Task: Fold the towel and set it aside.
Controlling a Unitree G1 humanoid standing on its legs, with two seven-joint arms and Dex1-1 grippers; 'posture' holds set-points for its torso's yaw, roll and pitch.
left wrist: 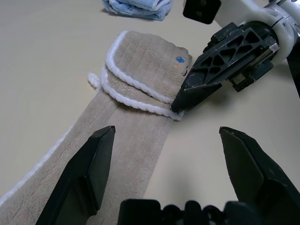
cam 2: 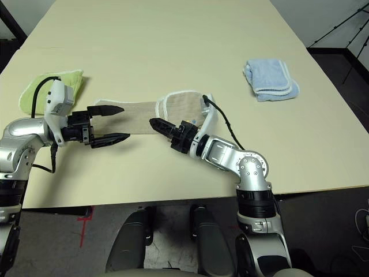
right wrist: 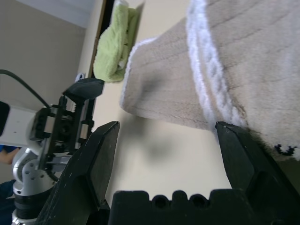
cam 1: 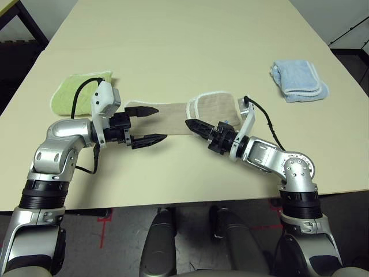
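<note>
The beige towel (cam 1: 170,115) lies as a long strip across the middle of the table, with its right end folded back over itself, white trim showing. A small logo with a blue dot (left wrist: 179,59) sits on that folded part. My left gripper (cam 1: 153,124) is open at the strip's left end, one finger over the cloth and the other over bare table in front of it. My right gripper (cam 1: 193,125) is open and low at the front edge of the folded part, one fingertip at the trim. Neither gripper holds anything.
A light green folded towel (cam 1: 78,89) lies at the left, just behind my left arm. A light blue folded towel (cam 1: 300,81) lies at the far right. Bare table (cam 1: 173,46) stretches behind the beige towel, and the front edge runs close under both forearms.
</note>
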